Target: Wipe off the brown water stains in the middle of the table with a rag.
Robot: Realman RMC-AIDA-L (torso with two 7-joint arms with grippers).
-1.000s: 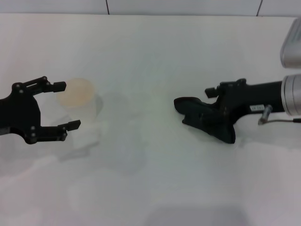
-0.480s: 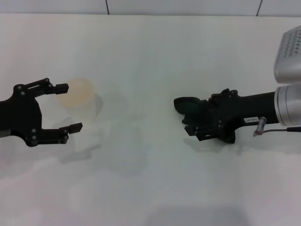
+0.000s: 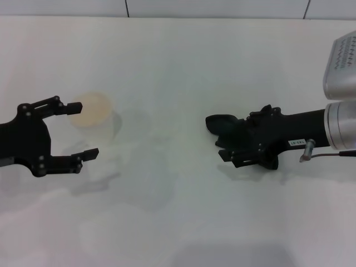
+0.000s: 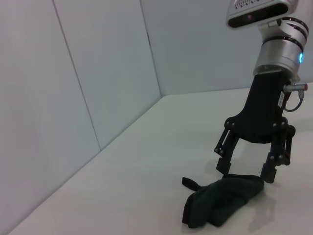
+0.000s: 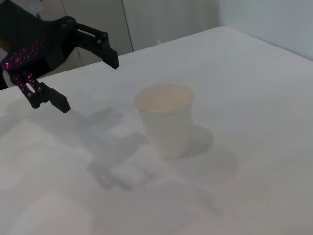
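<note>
The black rag point(image 3: 220, 124) lies crumpled on the white table point(image 3: 178, 55), right of the middle. My right gripper point(image 3: 228, 148) stands over it, open. In the left wrist view its fingertips point(image 4: 268, 175) hang just at the top of the rag point(image 4: 217, 200), one on each side of the heap, with nothing pinched. My left gripper point(image 3: 83, 129) hovers open at the left, beside a translucent cup point(image 3: 94, 111). I can make out no brown water stains on the table in any view.
The cup point(image 5: 164, 119) stands upright, empty-looking, with a faint brownish tint at its rim. The left gripper point(image 5: 85, 81) shows beyond it in the right wrist view. White wall panels run along the table's far edge.
The right gripper has turned at the wrist over the rag and its body now sits lower above it. The left gripper has drifted slightly toward the near edge, away from the cup.
</note>
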